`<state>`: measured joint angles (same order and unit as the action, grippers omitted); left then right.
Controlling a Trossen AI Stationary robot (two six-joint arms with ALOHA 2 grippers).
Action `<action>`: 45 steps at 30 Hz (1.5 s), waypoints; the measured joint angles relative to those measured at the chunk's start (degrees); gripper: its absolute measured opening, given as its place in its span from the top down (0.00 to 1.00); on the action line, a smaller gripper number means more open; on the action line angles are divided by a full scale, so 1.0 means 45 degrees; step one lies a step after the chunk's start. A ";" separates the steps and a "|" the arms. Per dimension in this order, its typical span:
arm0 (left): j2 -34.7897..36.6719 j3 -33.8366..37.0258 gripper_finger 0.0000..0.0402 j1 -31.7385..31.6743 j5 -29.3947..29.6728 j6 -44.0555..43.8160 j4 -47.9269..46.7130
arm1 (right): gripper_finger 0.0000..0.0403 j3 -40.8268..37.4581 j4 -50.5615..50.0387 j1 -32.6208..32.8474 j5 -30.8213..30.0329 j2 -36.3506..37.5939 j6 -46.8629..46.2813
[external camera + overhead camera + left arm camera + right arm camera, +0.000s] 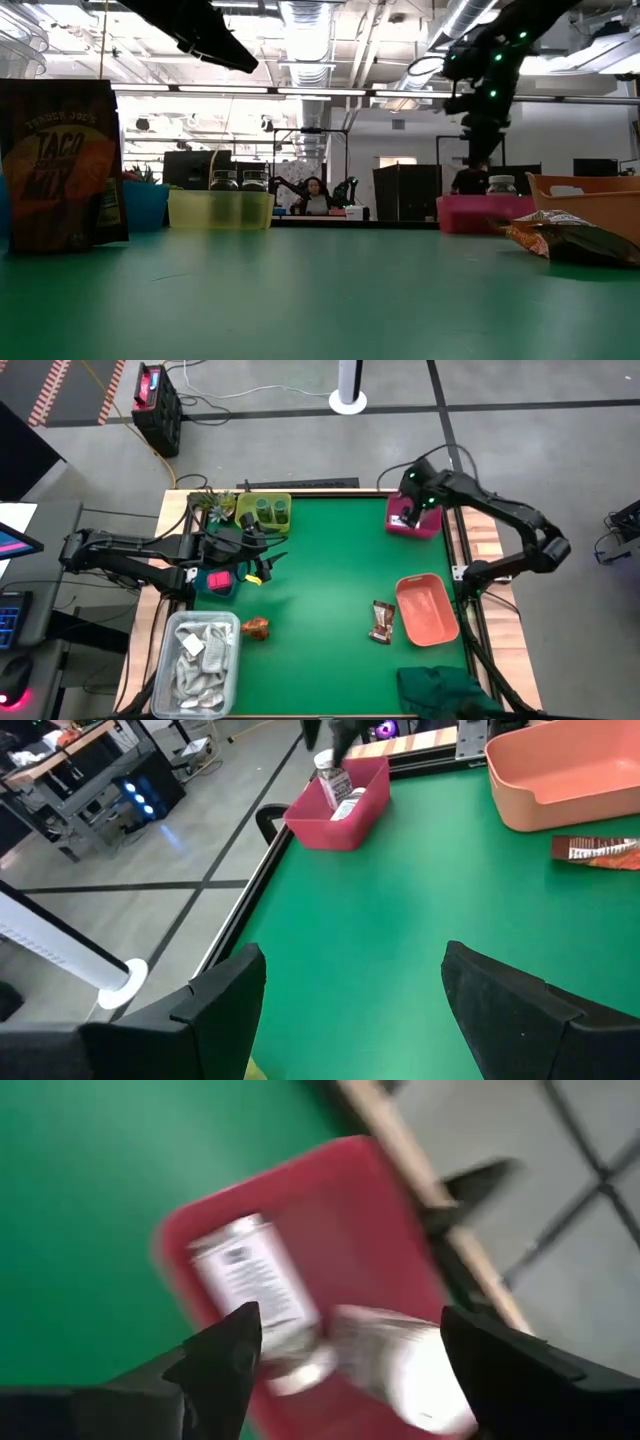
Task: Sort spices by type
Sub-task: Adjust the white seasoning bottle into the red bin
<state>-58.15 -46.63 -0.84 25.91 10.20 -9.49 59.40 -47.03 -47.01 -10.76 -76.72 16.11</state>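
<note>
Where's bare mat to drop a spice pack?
Free: the mat centre, between yellow bin, pink bin and brown sachet. Crowded: left edge around the left claw and rag tub; right claw over the pink bin.

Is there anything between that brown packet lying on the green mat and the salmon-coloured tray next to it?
Nothing visible. The brown packet lies right beside the salmon tray, with only bare green mat between. The right gripper hovers over the pink bin, away from it.

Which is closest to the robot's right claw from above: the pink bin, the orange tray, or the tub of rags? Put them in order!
From the right gripper:
1. Pink bin, right beneath it, far corner.
2. Orange tray, nearer edge, same side.
3. Tub of rags, opposite near corner.
</note>
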 joint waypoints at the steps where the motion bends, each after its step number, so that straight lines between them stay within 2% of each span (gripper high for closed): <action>1: -0.0001 0.0000 0.28 0.0000 0.0000 0.0000 0.0009 | 0.17 0.0000 -0.0164 0.0228 0.0098 -0.0278 0.0245; 6: -0.0004 0.0000 0.28 0.0000 0.0000 -0.0022 0.0052 | 0.18 0.0000 -0.0455 0.0862 0.0128 -0.1655 0.1358; 19: -0.0002 0.0000 0.28 0.0000 0.0002 -0.0067 -0.0258 | 0.18 0.1268 -0.0919 0.0345 0.0416 -0.3718 0.2440; 38: -0.0002 0.0000 0.28 0.0000 0.0004 0.0165 -0.0714 | 0.18 0.1265 -0.1239 0.0334 0.0752 -0.5262 0.3220; 45: -0.0003 0.0000 0.28 0.0002 0.0005 0.0256 -0.0818 | 0.23 0.1277 -0.0923 0.0394 0.0716 -0.5890 0.3117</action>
<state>-58.16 -46.63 -0.83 25.93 11.35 -13.17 65.14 -51.19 -45.24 -7.53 -103.23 30.14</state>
